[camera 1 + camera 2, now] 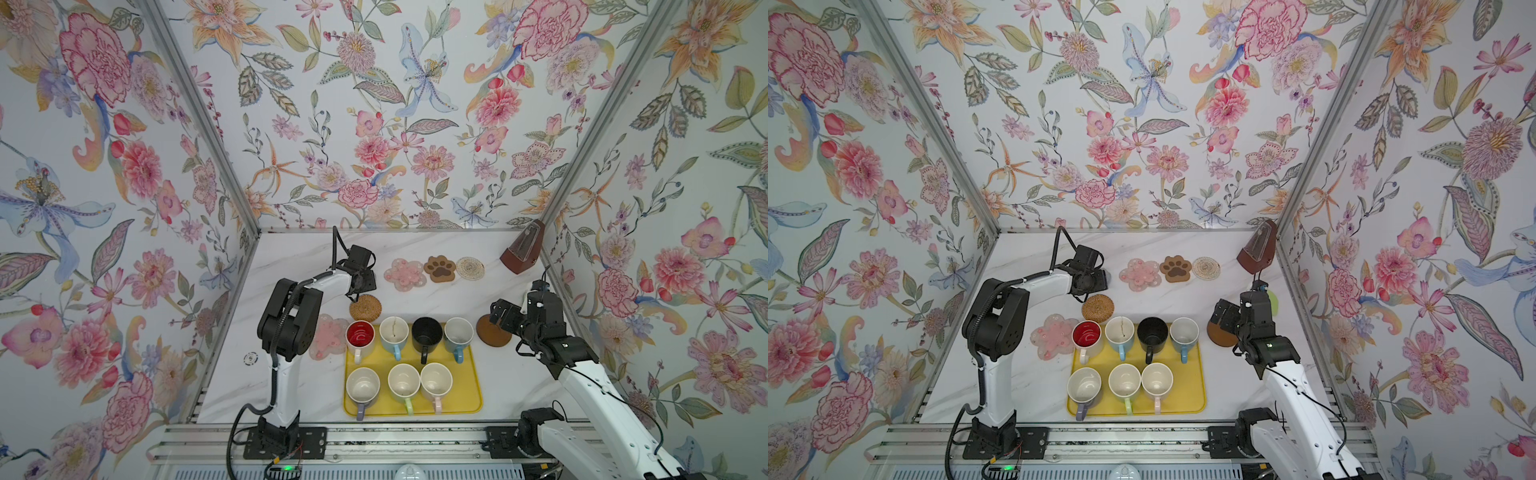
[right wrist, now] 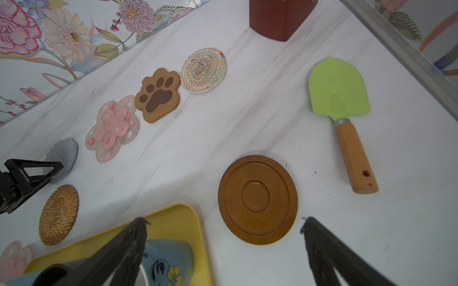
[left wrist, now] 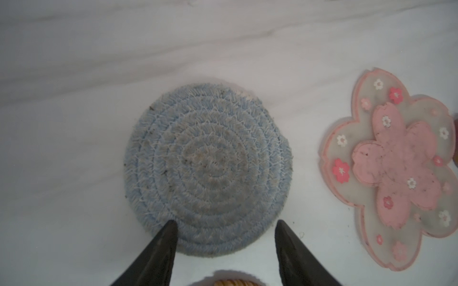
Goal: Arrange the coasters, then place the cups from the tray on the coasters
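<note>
In the left wrist view my left gripper (image 3: 224,222) hangs open over the near edge of the grey woven coaster (image 3: 208,170), which lies flat; in both top views that gripper (image 1: 368,282) hides it. Behind lie a pink flower coaster (image 1: 405,274), the paw (image 1: 439,268) and the beige woven round (image 1: 470,268). The rattan coaster (image 1: 365,307) and a second pink flower (image 1: 330,336) lie beside the yellow tray (image 1: 473,386). Several cups stand in the tray, among them the red-inside one (image 1: 360,334) and the black one (image 1: 427,332). My right gripper (image 2: 223,220) is wide open just short of the wooden disc (image 2: 257,198).
A brown metronome (image 1: 521,251) stands in the far right corner. A green spatula (image 2: 339,86) with a wooden handle lies to the right of the wooden disc, near the right wall. Floral walls enclose the marble table (image 1: 299,257) on three sides.
</note>
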